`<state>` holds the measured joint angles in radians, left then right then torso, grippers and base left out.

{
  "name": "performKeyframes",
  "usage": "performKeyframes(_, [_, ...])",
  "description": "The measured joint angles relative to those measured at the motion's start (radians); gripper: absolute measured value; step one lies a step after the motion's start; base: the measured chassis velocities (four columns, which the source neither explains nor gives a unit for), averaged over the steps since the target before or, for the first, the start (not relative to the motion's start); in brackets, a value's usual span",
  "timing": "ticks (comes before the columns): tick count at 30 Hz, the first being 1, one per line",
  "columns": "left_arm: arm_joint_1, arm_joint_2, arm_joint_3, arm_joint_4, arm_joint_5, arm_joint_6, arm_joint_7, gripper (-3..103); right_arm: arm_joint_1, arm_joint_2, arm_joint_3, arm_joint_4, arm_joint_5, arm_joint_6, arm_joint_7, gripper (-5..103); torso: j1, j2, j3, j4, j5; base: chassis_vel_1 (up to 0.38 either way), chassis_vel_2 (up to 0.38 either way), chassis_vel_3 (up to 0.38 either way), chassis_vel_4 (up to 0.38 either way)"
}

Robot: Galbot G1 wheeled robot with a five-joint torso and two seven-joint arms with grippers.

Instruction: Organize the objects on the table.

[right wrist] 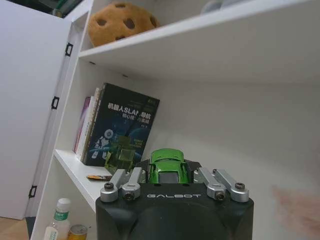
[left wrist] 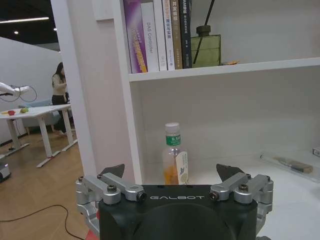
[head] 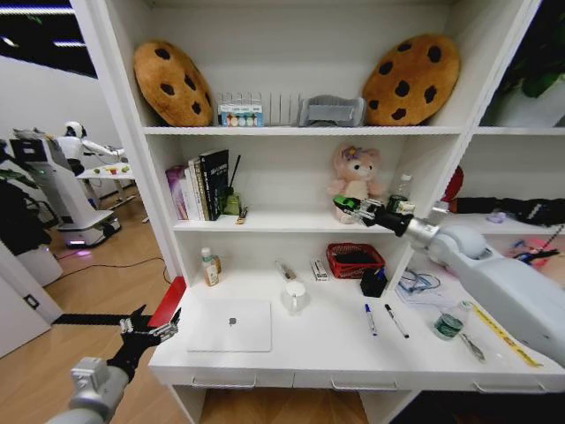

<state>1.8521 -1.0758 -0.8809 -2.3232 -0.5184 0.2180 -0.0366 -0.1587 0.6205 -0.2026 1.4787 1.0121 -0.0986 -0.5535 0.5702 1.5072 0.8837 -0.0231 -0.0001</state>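
Right gripper (head: 346, 207) is up at the middle shelf next to the pink bear (head: 355, 173), pinching a little green toy car (right wrist: 167, 167). Left gripper (head: 150, 329) hangs off the table's (head: 353, 358) left corner, fingers spread, near the laptop (head: 229, 325).

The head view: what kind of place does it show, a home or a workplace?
Probably a robot lab or showroom staged as a home study. A white desk with a laptop and pens joins shelving holding books, yet another robot stands in the open room behind.
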Motion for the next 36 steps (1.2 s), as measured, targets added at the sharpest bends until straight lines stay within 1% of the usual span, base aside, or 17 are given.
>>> performKeyframes(2, [0.000,0.000,0.000,0.000,0.000,0.000,0.000,100,0.059,0.079,-0.066,-0.052,0.003,-0.047,0.057,36,0.000,0.000,0.000,-0.0001,-0.0001,0.000,0.000,0.000,0.000])
performKeyframes(3, [0.000,0.000,0.000,0.000,0.000,0.000,0.000,100,0.059,0.079,-0.066,-0.052,0.003,-0.047,0.057,36,0.000,0.000,0.000,-0.0001,-0.0001,0.000,0.000,0.000,0.000])
performKeyframes(5, [0.000,0.000,0.000,0.000,0.000,0.000,0.000,100,0.104,0.153,-0.120,-0.112,0.004,-0.076,0.103,36,0.000,0.000,0.000,0.0005,-0.0001,0.000,0.000,0.000,0.000])
performKeyframes(6, [0.000,0.000,0.000,0.000,0.000,0.000,0.000,100,0.104,0.153,-0.120,-0.112,0.004,-0.076,0.103,36,0.000,0.000,0.000,0.0005,-0.0001,0.000,0.000,0.000,0.000])
performKeyframes(7, [0.000,0.000,0.000,0.000,0.000,0.000,0.000,100,0.124,0.186,-0.145,-0.144,0.004,-0.090,0.118,36,0.000,0.000,0.000,0.0002,-0.0001,0.000,0.000,0.000,0.000])
performKeyframes(8, [0.000,0.000,0.000,0.000,0.000,0.000,0.000,100,0.124,0.186,-0.145,-0.144,0.004,-0.090,0.118,36,0.000,0.000,0.000,0.0002,-0.0001,0.000,0.000,0.000,0.000])
performKeyframes(9, [0.000,0.000,0.000,0.000,0.000,0.000,0.000,100,0.146,0.219,-0.169,-0.184,0.008,-0.108,0.133,36,0.000,0.000,0.000,0.0003,-0.0001,0.000,0.000,0.000,0.000])
performKeyframes(11, [0.000,0.000,0.000,0.000,0.000,0.000,0.000,100,0.165,0.245,-0.184,-0.220,0.017,-0.144,0.147,36,0.000,0.000,0.000,0.0000,-0.0001,0.000,0.000,0.000,0.000])
performKeyframes(12, [0.000,0.000,0.000,0.000,0.000,0.000,0.000,100,0.171,0.248,-0.189,-0.230,0.018,-0.158,0.148,36,0.000,0.000,0.000,-0.0001,-0.0001,0.000,0.000,0.000,0.000])
performKeyframes(15, [0.000,0.000,0.000,0.000,0.000,0.000,0.000,100,0.178,0.248,-0.207,-0.250,-0.004,-0.165,0.147,36,0.000,0.000,0.000,-0.0004,0.0000,0.000,0.000,0.000,0.000])
performKeyframes(18, [0.000,0.000,0.000,0.000,0.000,0.000,0.000,100,0.178,0.245,-0.211,-0.252,-0.009,-0.169,0.141,36,0.000,0.000,0.000,-0.0005,0.0003,0.000,0.000,0.000,0.000])
performKeyframes(20, [0.000,0.000,0.000,0.000,0.000,0.000,0.000,100,0.174,0.238,-0.219,-0.269,-0.021,-0.180,0.123,36,0.000,0.000,0.000,-0.0005,0.0001,0.000,0.000,0.000,0.000])
performKeyframes(26, [0.000,0.000,0.000,0.000,0.000,0.000,0.000,100,0.162,0.235,-0.225,-0.296,-0.049,-0.198,0.122,36,0.000,0.000,0.000,-0.0003,0.0002,0.000,0.000,0.000,0.000])
performKeyframes(30, [0.000,0.000,0.000,0.000,0.000,0.000,0.000,100,0.160,0.249,-0.225,-0.324,-0.060,-0.194,0.123,36,0.000,0.000,0.000,-0.0001,-0.0001,0.000,0.000,0.000,0.000])
performKeyframes(36, [0.000,0.000,0.000,0.000,0.000,0.000,0.000,100,0.164,0.280,-0.224,-0.367,-0.071,-0.183,0.150,36,0.000,0.000,0.000,-0.0001,-0.0002,0.000,0.000,0.000,0.000])
